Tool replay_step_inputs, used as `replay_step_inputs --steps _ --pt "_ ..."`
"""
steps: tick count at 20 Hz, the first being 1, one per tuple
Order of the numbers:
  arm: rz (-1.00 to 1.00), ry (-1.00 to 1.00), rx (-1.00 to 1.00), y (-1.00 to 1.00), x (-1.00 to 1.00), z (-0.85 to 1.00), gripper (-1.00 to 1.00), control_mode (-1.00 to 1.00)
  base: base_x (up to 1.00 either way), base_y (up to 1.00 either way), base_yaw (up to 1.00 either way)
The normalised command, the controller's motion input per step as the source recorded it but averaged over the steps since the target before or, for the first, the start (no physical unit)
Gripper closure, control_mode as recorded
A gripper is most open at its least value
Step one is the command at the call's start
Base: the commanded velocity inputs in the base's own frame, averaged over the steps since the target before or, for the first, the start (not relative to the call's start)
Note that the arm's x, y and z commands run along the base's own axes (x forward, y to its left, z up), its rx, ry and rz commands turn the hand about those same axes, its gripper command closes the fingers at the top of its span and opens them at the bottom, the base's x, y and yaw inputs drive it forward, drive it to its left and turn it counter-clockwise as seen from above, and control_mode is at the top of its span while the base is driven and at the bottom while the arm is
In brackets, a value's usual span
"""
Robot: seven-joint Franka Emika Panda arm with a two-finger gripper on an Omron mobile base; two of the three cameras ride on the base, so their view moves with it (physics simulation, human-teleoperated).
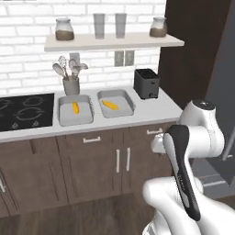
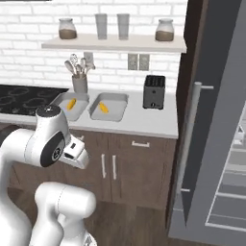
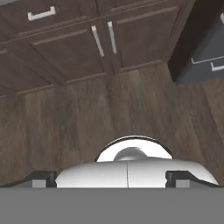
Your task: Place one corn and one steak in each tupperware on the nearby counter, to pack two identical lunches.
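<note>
Yellow-orange corn cobs (image 1: 75,108) (image 1: 110,105) are found lying one in each light-grey rectangular tupperware tray (image 1: 86,119) (image 1: 129,107) on the pale counter (image 1: 151,110). Steak fetching is judged next. The gripper (image 3: 111,178) is held open, empty, facing the floor.

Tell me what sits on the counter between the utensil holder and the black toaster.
Two tupperware trays, a corn cob in each, seen in both base views.

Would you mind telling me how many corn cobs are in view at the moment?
2. One corn cob lies in the left tupperware; the other cob lies in the right tupperware. No steak is visible in either.
</note>
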Motion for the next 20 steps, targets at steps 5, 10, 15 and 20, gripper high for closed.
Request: replay_step_inputs --steps 5,10,15,20 --pt "0.0 0.0 0.0 0.0 0.0 0.0 -1.0 1.0 -1.0 -1.0 -0.17" --pt "0.0 0.0 0.0 0.0 0.0 0.0 -1.0 1.0 -0.52 -1.0 -0.13" --pt "0.0 0.0 0.0 0.0 0.0 0.0 -1.0 1.0 0.5 -0.69 0.0" --pt "0.0 0.0 0.0 0.0 0.0 0.0 -1.0 1.0 0.04 -0.12 0.01"
